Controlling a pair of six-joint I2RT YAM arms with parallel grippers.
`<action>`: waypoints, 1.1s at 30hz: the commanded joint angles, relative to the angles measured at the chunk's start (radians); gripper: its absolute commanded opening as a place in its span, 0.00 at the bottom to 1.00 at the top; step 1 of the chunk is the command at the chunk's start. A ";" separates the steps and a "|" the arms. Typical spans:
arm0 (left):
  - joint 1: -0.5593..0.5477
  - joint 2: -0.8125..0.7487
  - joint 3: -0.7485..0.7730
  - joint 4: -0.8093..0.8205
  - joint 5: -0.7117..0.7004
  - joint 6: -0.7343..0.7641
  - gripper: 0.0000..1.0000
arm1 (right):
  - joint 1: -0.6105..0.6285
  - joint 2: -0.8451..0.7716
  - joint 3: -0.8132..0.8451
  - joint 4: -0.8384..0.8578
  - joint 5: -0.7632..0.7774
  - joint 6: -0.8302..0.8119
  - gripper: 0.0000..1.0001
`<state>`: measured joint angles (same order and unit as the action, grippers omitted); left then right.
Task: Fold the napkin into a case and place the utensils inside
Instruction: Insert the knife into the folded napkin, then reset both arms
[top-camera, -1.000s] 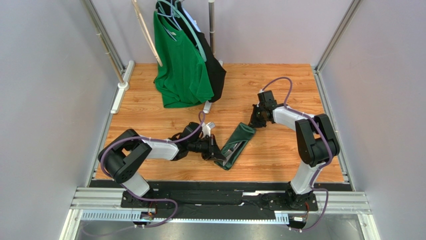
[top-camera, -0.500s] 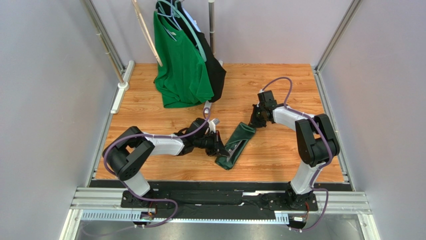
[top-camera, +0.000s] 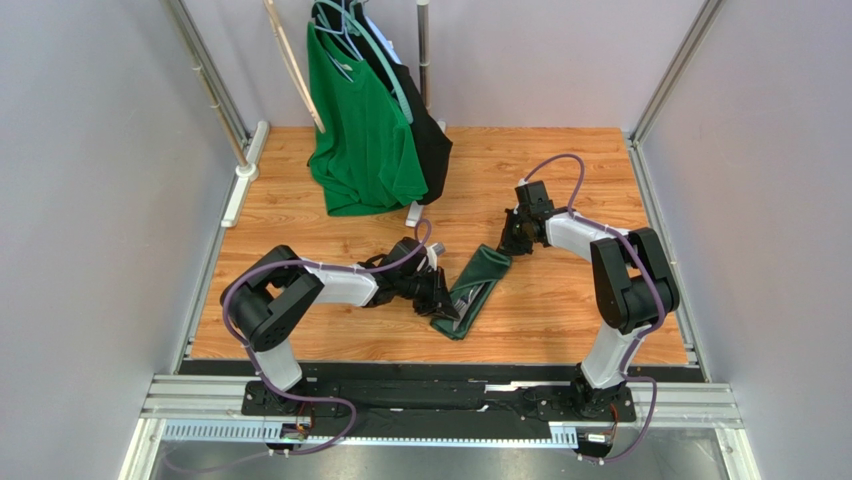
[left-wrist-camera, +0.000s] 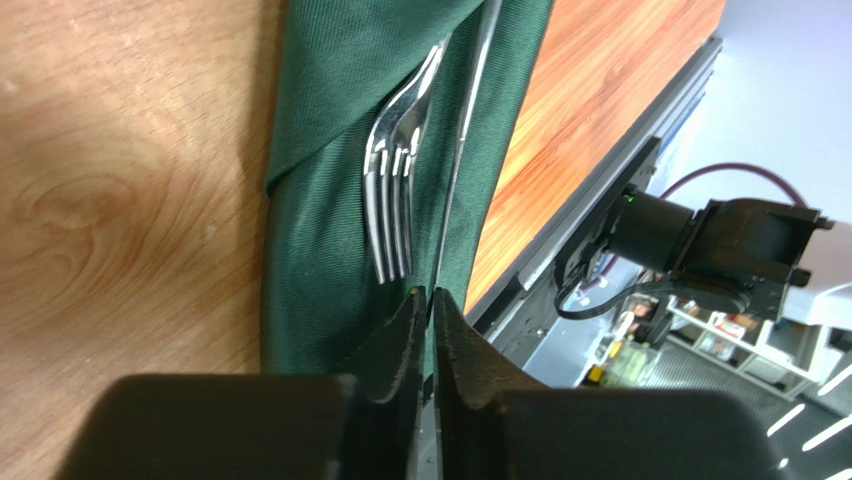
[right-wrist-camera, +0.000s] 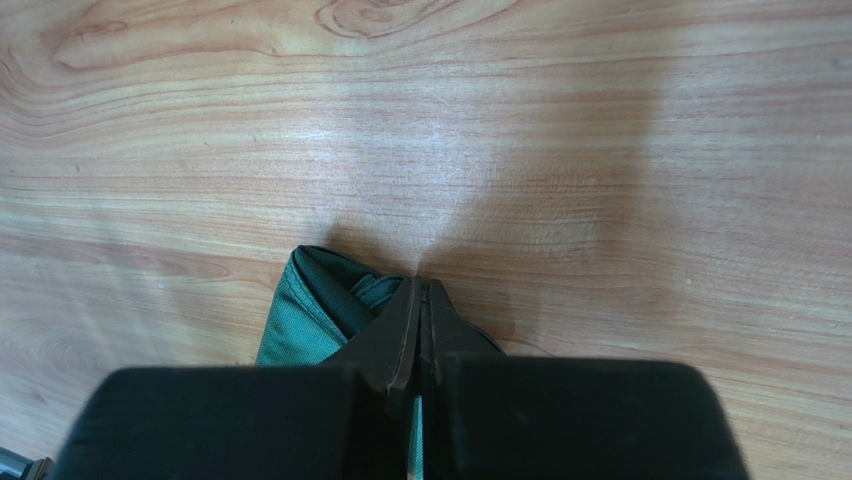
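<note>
fork and a second utensil tucked in the green case, both grippers down on it

the case (top-camera: 482, 272) lies slanted on the table (right-wrist-camera: 600, 150) between the arms. the right gripper (right-wrist-camera: 421, 290) is fully closed with its tips planted at the far end of the cloth; can't tell if it's nipping any fabric. the left gripper (left-wrist-camera: 428, 298) has its jaws a sliver apart at the near end, right where the slim utensil (left-wrist-camera: 468, 130) ends beside the fork (left-wrist-camera: 393, 195) tines. can't tell if it's got hold of it. risk imo: if that tip is caught, backing off drags the utensil out, or a snagged fold pulls the pouch open.
</note>
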<state>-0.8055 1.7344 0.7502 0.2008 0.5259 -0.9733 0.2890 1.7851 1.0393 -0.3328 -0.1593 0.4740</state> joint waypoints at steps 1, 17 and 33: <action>-0.003 -0.045 0.020 -0.044 -0.015 0.042 0.25 | 0.004 -0.003 -0.016 -0.028 -0.006 -0.020 0.00; -0.003 -0.469 0.123 -0.462 -0.136 0.318 0.97 | -0.002 -0.214 0.104 -0.314 0.289 -0.103 0.13; -0.004 -1.214 -0.089 -0.360 -0.297 0.248 0.99 | 0.372 -1.172 -0.252 -0.296 0.185 0.211 1.00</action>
<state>-0.8055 0.6682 0.6987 -0.2096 0.3202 -0.6960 0.6468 0.8413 0.8448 -0.6975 0.0410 0.5220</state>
